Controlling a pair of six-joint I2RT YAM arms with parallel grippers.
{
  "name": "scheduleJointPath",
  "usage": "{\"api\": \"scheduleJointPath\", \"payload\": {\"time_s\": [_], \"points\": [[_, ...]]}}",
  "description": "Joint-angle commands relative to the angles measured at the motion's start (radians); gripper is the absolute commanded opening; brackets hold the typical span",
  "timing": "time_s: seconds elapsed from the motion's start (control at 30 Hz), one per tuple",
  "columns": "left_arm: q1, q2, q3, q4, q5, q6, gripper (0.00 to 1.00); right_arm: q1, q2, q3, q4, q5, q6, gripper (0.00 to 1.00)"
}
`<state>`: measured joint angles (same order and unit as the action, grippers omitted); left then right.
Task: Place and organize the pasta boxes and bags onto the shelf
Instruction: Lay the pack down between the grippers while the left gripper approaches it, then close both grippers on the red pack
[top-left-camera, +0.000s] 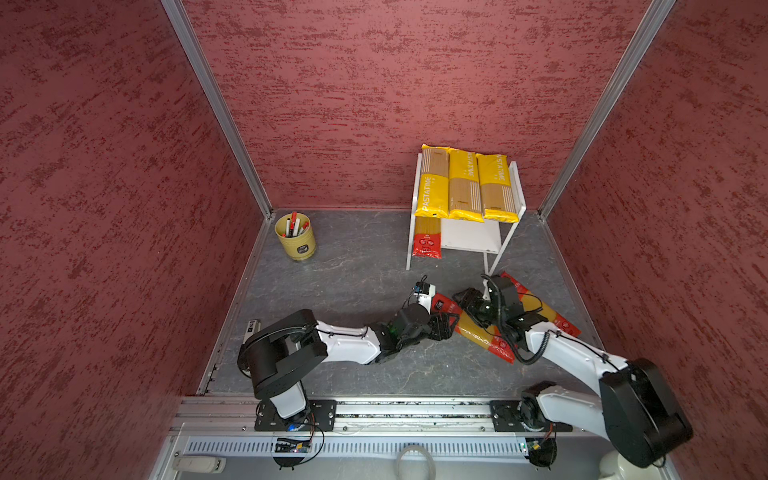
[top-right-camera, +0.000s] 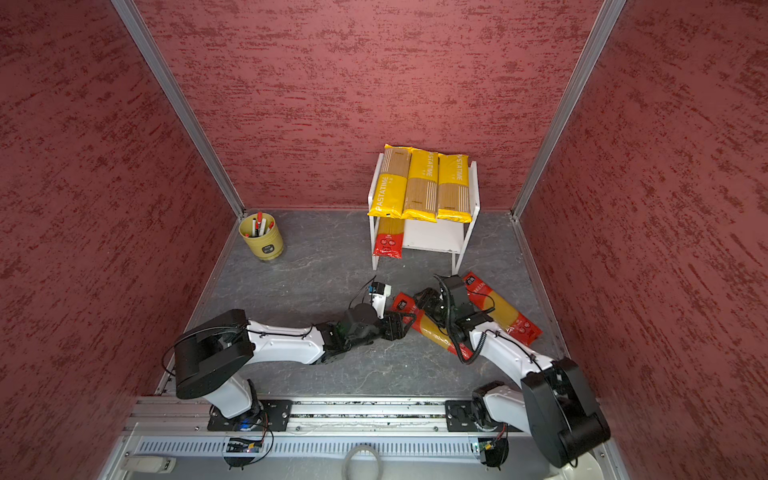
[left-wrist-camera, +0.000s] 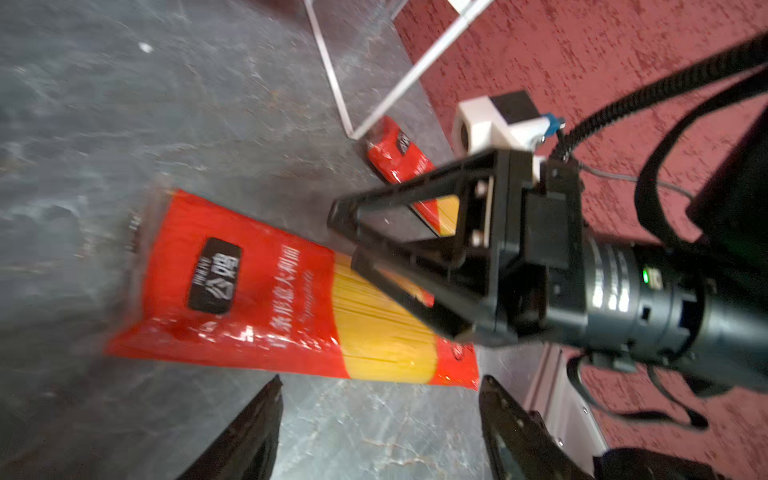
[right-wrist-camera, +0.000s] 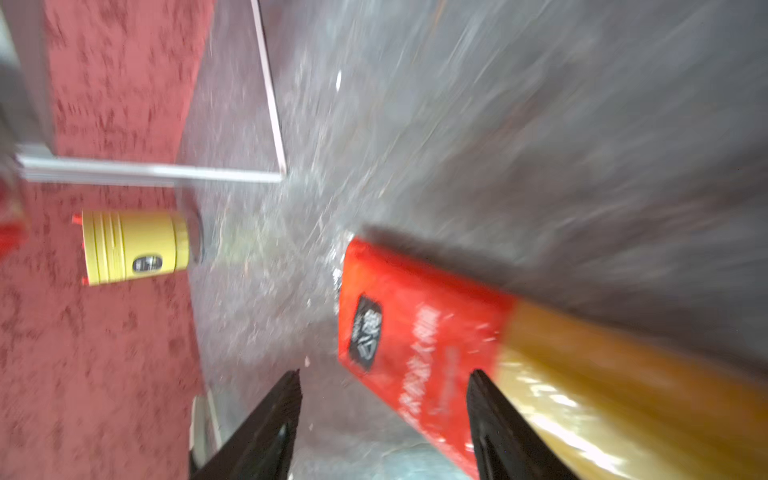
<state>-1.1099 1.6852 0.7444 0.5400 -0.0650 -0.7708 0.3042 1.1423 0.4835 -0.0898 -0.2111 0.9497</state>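
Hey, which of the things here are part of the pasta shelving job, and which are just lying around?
Part of the job: three yellow packs, shelved red pack, nearer red floor pack, farther red floor pack, white shelf.
Just lying about: cup of pens.

Both top views look steeply down from high above the near rail toward the far wall, sharing the whole floor. The wrist cameras sit low and close, the left facing right and the right facing left, sharing one red pack.

Grey floor bears shelf, pen cup, 2 red packs.
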Motion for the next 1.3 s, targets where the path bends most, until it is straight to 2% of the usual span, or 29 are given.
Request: {"api": "scheduleJointPath", "payload": {"time_s": [0.0,0.1,0.2,0.37,0.5,0.63,0.77,0.97,1.13,1.27], "points": [[-0.026,0.057,0.033,-0.006,0.066,0.002,0.73,-0.081,-0.036,0.013,-0.269,0.097,-0.169,0.67],[-0.029,0.072,0.06,-0.03,0.081,0.004,0.73,-0.155,-0.018,0.033,-0.308,0.17,-0.23,0.69],[-0.025,0.095,0.075,-0.052,0.106,-0.019,0.73,-0.197,0.027,0.046,-0.279,0.185,-0.261,0.7],[0.008,0.123,0.051,-0.03,0.143,-0.089,0.73,-0.221,0.089,0.046,-0.242,0.097,-0.276,0.69],[0.045,0.167,0.071,-0.036,0.189,-0.13,0.72,-0.212,0.042,-0.016,-0.218,0.005,-0.224,0.66],[0.098,0.206,0.084,-0.03,0.213,-0.199,0.7,-0.162,-0.032,-0.082,-0.2,-0.047,-0.138,0.66],[0.131,0.236,0.129,-0.093,0.193,-0.247,0.7,-0.033,-0.058,-0.131,-0.136,-0.077,-0.013,0.66],[0.215,0.208,0.12,-0.122,0.152,-0.206,0.7,0.17,-0.001,-0.124,0.02,-0.087,0.139,0.66],[0.293,0.141,0.07,-0.144,0.163,-0.172,0.69,0.215,0.046,-0.077,0.061,-0.138,0.13,0.67],[0.298,0.041,0.02,-0.229,0.144,-0.13,0.7,0.161,-0.039,-0.086,-0.064,-0.078,0.034,0.69]]}}
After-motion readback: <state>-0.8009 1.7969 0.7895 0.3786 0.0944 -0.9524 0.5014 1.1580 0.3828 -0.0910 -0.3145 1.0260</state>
